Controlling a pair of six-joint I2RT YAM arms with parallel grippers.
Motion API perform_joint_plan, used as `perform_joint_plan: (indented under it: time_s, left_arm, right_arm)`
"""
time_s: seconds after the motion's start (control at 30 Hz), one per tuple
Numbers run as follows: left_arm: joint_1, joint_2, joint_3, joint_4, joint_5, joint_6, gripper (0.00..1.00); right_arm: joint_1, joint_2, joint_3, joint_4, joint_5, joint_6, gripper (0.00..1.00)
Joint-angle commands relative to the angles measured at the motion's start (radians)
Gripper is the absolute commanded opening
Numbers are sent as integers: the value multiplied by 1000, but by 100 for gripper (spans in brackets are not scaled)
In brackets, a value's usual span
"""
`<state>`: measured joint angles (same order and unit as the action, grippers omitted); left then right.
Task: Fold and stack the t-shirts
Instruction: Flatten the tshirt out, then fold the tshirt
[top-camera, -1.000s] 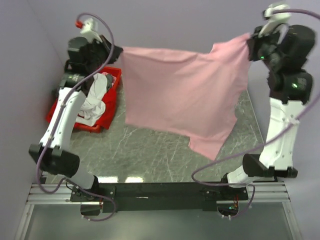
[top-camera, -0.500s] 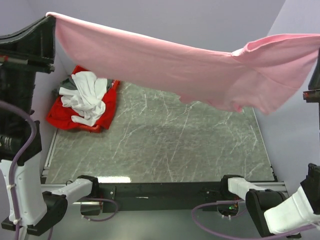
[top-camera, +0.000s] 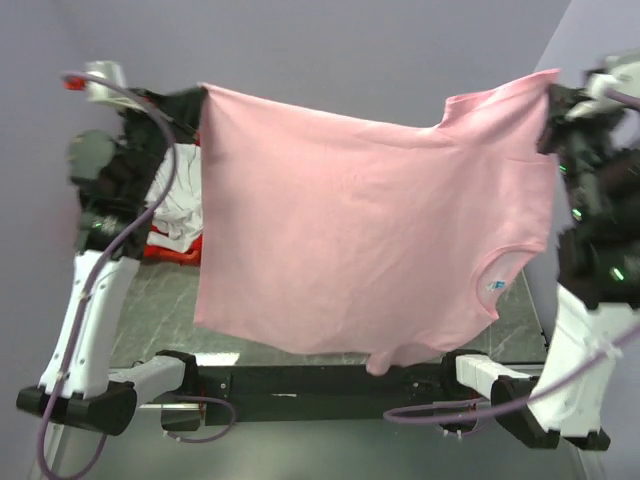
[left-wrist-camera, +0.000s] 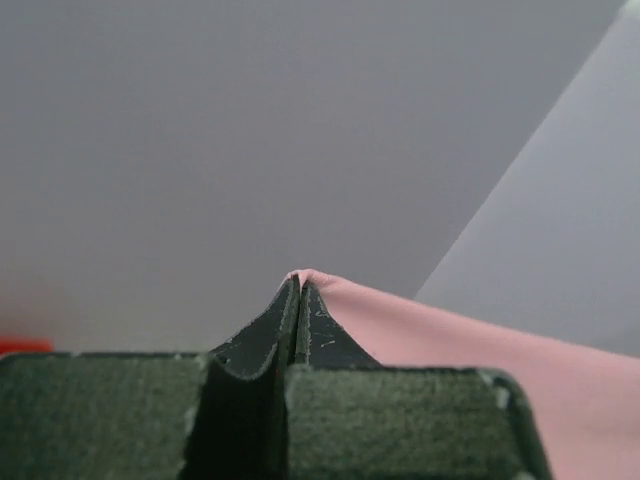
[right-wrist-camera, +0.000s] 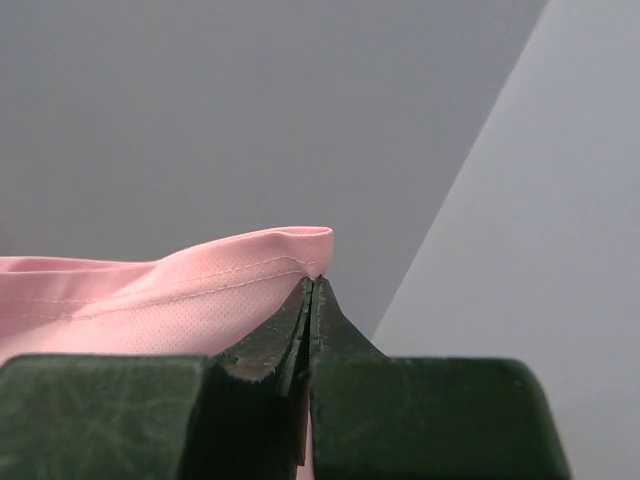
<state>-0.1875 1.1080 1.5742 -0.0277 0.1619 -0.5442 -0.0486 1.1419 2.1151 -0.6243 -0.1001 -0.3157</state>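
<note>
A light pink t-shirt (top-camera: 350, 230) hangs spread wide in the air between both arms, facing the top camera, its small blue neck label (top-camera: 497, 286) at the lower right. My left gripper (top-camera: 203, 95) is shut on its upper left corner, and my right gripper (top-camera: 548, 88) is shut on the upper right corner by the sleeve. In the left wrist view the closed tips (left-wrist-camera: 300, 283) pinch pink cloth (left-wrist-camera: 460, 345). The right wrist view shows a stitched pink hem (right-wrist-camera: 150, 285) folded over the closed tips (right-wrist-camera: 318, 281). A white t-shirt (top-camera: 180, 208) lies in the bin.
A red plastic bin (top-camera: 170, 248) sits at the back left, mostly behind the left arm and the hanging shirt. The dark marble table (top-camera: 160, 310) shows only at the lower left and lower right. Grey walls close in behind and on both sides.
The pink shirt, stretched high and nearly level half a second ago, now hangs down as a flat sheet. Both grippers stayed shut on its corners.
</note>
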Motion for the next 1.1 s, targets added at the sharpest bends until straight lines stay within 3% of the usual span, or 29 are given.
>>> perform_joint_plan:
  time_s: [0.0, 0.17, 0.23, 0.33, 0.47, 0.67, 0.87, 1.07]
  left_arm:
    - [-1, 32, -200, 93, -53, -5, 0]
    - [-4, 189, -414, 258, -79, -13, 0]
    - [-4, 318, -456, 319, -114, -4, 0]
    - [-4, 532, -390, 331, -147, 4, 0]
    - [-4, 821, -97, 223, -159, 23, 0]
    - [3, 1130, 249, 91, -159, 35, 0]
    - [22, 1274, 429, 32, -159, 38, 0]
    - [40, 1305, 448, 58, -119, 32, 0]
  right_arm:
    - [-19, 24, -249, 125, -53, -10, 0]
    - [-13, 80, -657, 351, -168, -10, 0]
    - [-10, 145, -714, 400, -176, -14, 0]
    - [-5, 327, -753, 503, -168, -31, 0]
    - [7, 673, -544, 465, -139, -39, 0]
    - [39, 968, -237, 361, -53, -36, 0]
    - [41, 1070, -95, 322, -30, -31, 0]
    - [32, 1007, -199, 365, -65, -2, 0]
